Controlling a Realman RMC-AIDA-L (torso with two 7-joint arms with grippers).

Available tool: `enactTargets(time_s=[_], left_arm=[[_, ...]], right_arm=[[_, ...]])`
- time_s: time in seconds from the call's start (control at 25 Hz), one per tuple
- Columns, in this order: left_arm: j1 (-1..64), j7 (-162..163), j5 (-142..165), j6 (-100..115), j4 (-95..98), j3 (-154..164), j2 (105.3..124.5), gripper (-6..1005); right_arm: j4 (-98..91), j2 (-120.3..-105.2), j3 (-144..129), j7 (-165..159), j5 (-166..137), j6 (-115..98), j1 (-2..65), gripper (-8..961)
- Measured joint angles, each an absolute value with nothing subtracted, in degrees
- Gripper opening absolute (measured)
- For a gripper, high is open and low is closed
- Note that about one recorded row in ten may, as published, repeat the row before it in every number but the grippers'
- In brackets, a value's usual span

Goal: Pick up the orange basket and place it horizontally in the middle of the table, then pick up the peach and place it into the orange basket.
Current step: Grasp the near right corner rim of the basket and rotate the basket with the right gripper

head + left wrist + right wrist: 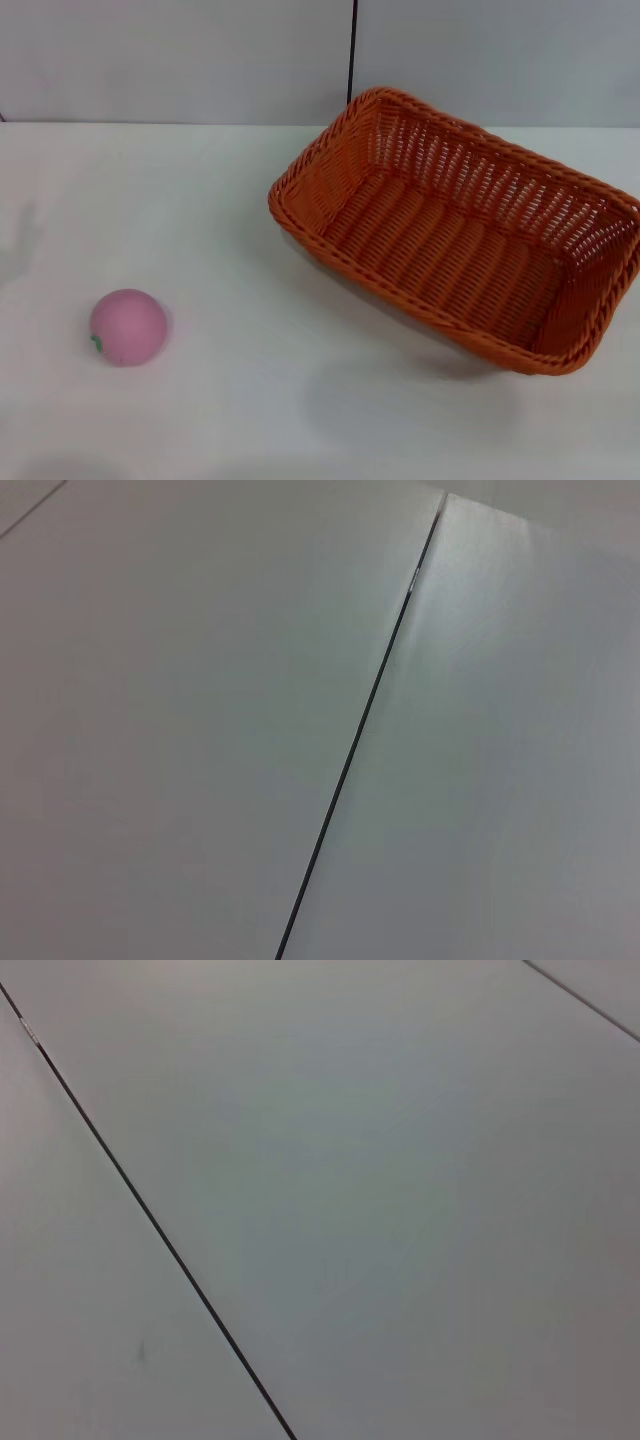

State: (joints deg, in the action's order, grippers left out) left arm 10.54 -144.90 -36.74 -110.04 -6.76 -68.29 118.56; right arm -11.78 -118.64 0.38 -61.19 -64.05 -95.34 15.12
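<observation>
My left wrist view shows only flat pale grey-white panels (pixel 180 730), plain and unmarked. 1 thin dark seam (pixel 362 735) runs diagonally across them, splitting a wider panel from a second panel (pixel 520 780) that looks slightly brighter near the seam's upper end. Another faint line (pixel 30 507) cuts across 1 corner. I see no fingers of mine and no objects here.
</observation>
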Motion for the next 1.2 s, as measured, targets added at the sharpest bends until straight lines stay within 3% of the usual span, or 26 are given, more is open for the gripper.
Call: enactTargets(time_s=[0.72,0.84,1.0,1.2], left_arm=[[10.3,-144.5,-36.4,-110.3,-6.7,-67.9,118.47,846],[10.2,-144.4,-36.2,-110.4,-6.7,-67.8,118.40,844],[10.0,-144.3,-36.2,-110.5,-6.8,-67.6,118.38,841],[10.0,-144.3,-36.2,-110.5,-6.6,-66.6,118.39,838]], right_arm=[[-18.4,-118.17,-9.4,-61.5,-65.1,-95.5,14.4,516],[-24.7,-117.18,-14.3,-66.4,-67.8,-95.6,13.9,524],[-36.2,-114.24,-15.5,-82.6,-78.0,-96.1,14.9,534],[-50.5,-112.80,-15.6,-98.5,-90.6,-99.3,17.4,547]])
